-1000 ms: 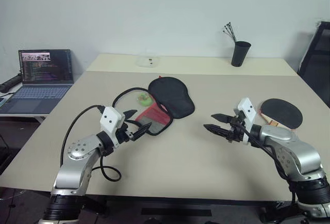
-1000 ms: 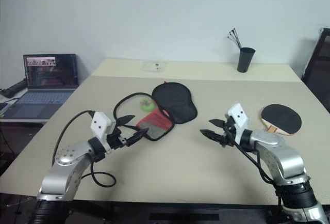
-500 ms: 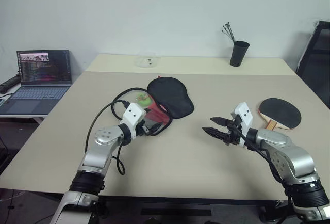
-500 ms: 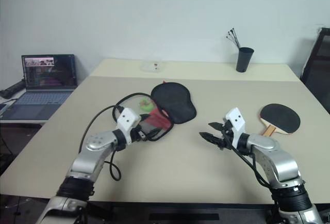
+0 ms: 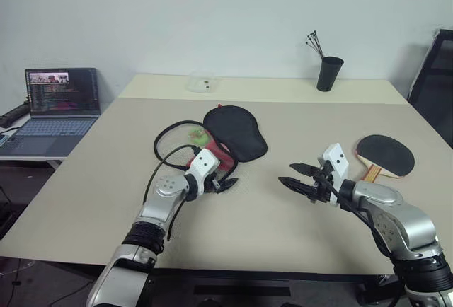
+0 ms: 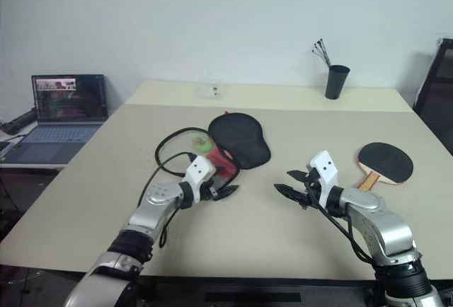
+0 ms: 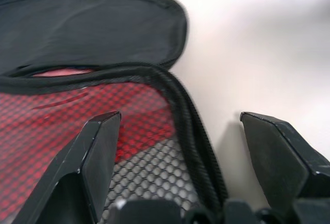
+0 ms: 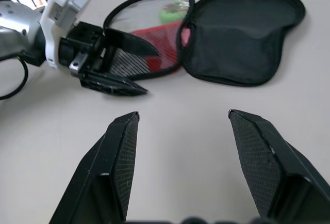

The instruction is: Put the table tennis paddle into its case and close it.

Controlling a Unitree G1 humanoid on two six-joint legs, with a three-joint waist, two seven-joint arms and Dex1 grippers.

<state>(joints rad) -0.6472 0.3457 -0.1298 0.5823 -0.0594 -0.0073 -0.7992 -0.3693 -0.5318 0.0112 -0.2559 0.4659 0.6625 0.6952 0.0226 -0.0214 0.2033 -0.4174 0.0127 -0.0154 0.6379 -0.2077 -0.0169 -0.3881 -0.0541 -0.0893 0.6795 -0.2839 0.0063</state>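
Table (image 5: 283,243): a wide beige top across the middle of the head views, carrying all the task's things.
Case (image 5: 237,131): centre of the frame, a little left — lying unzipped, its black flap spread flat and the red mesh half (image 7: 62,126) towards the lower left of it. Soft fabric, light and floppy by the look of it; likely to sag or fold unless taken by the stiffer zip rim.
Table tennis paddle (image 5: 386,154): right side of the frame, well apart from the case, black face up, flat on the table, handle pointing down-left. Rigid, thin and light; the wood handle looks the surest place to take hold, since the flat blade offers little edge to pinch.
Left gripper (image 5: 222,182): released, fingers spread on either side of the mesh half's zip rim — nothing grasped.
Right gripper (image 5: 297,175): lower right of centre, fingers apart and empty, above bare table between case and paddle.
Green charm (image 5: 200,135): small, beside the black flap's left edge.
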